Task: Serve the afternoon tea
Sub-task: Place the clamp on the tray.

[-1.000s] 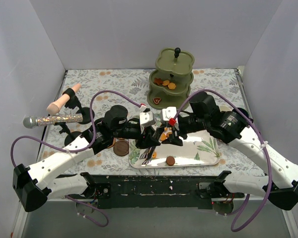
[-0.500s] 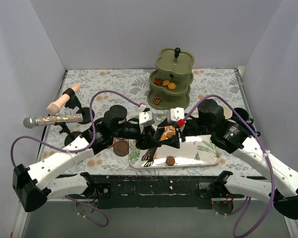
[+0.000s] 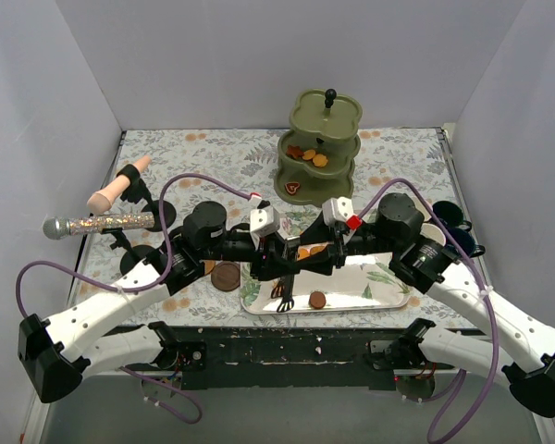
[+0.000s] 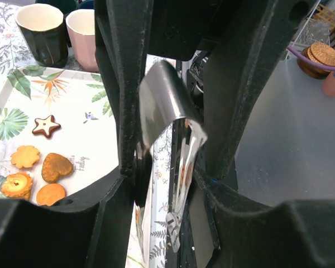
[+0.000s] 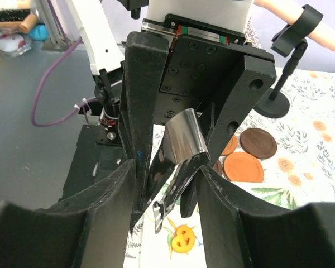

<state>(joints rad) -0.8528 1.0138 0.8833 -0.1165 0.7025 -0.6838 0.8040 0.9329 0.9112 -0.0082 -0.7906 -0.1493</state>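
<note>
My left gripper (image 3: 276, 259) and right gripper (image 3: 310, 257) meet nose to nose over the leaf-print tray (image 3: 388, 292). Both sets of fingers close around the metal tongs (image 3: 283, 289), bend up and tips hanging over the tray's left part. The left wrist view shows the tongs (image 4: 176, 128) between my left gripper (image 4: 164, 178). The right wrist view shows the tongs (image 5: 181, 145) between my right gripper (image 5: 168, 167). Biscuits lie on the tray: a star (image 4: 46, 125), a heart (image 4: 57, 166), a brown round one (image 3: 317, 300). The olive stand (image 3: 319, 148) holds several biscuits.
A green mug (image 4: 40, 33) and a pink mug (image 4: 84, 33) stand beyond the tray; more mugs (image 3: 449, 220) sit at the right. Brown coasters (image 3: 226, 276) lie left of the tray. The glittery microphone (image 3: 102, 223) and a pink prop (image 3: 118, 185) stand on holders at the left.
The right arm has drawn back to the right and the left wrist has shifted a little left. The tongs stay between both grippers and now hang slightly nearer the tray's front.
</note>
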